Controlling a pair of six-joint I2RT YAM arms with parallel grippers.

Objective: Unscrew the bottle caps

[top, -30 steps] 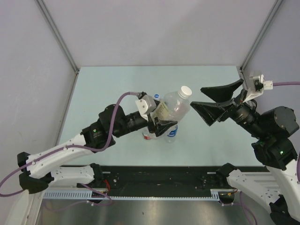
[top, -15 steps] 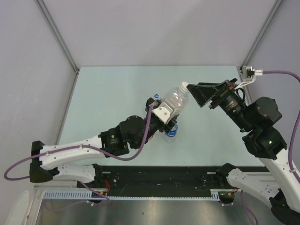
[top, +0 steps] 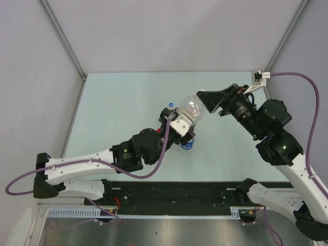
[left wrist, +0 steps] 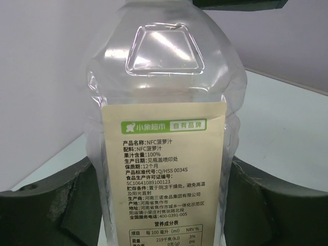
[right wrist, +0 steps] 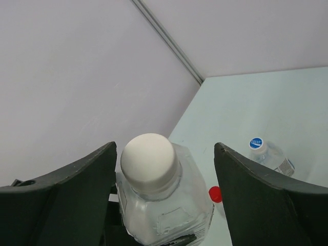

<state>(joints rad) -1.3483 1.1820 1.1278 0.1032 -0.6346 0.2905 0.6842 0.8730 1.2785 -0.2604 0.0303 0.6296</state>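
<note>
Showing white cap (right wrist: 149, 163) only in right-wrist view

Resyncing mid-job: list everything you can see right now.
Large clear plastic bottle, yellowish label: one, clear, gripped, mid-table.
Round white screw cap: one, white, on that bottle.
Small blue-capped clear bottle: one, standing behind the large bottle.
Blue-labelled small bottle: one, nearside of the large bottle.
Small red screw cap: one, red, bottle mostly hidden.
Pale green tabletop: one, underneath.
Left gripper: one, black, shut on the large bottle.
Right gripper: one, black, open astride the white cap.
</note>
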